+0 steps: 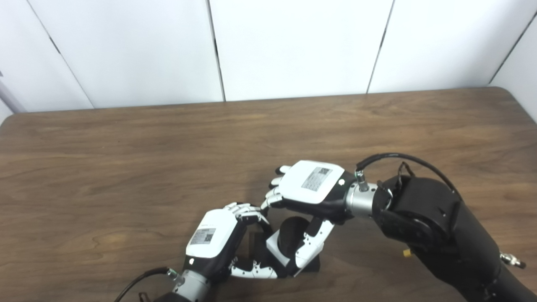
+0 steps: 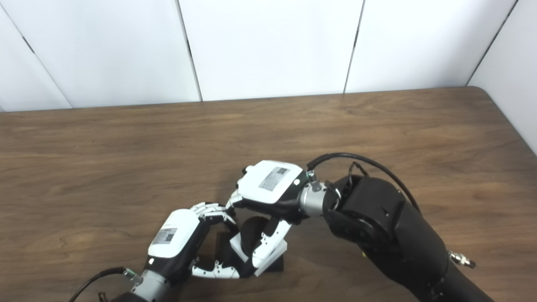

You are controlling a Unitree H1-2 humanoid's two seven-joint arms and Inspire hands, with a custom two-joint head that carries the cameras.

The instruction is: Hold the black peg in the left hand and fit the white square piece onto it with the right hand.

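The black peg [image 1: 292,233] stands near the table's front edge, its round top showing and its dark base [image 2: 275,264] on the wood. The white square piece [image 1: 275,248] sits around the peg, slightly tilted. My left hand [image 1: 215,242] comes in from the lower left, with its fingers [image 1: 247,211] and thumb curled around the peg's base. My right hand [image 1: 308,184] hovers palm-down over the peg. Its thumb [image 1: 311,247] and fingers are open over the white piece. How far down the peg the piece sits is hidden by the hands.
The brown wooden table [image 1: 126,167] stretches out behind and to both sides. White wall panels [image 1: 293,46] stand along its far edge. The bulky black right forearm [image 1: 432,226] and its cable loop [image 1: 402,158] fill the lower right.
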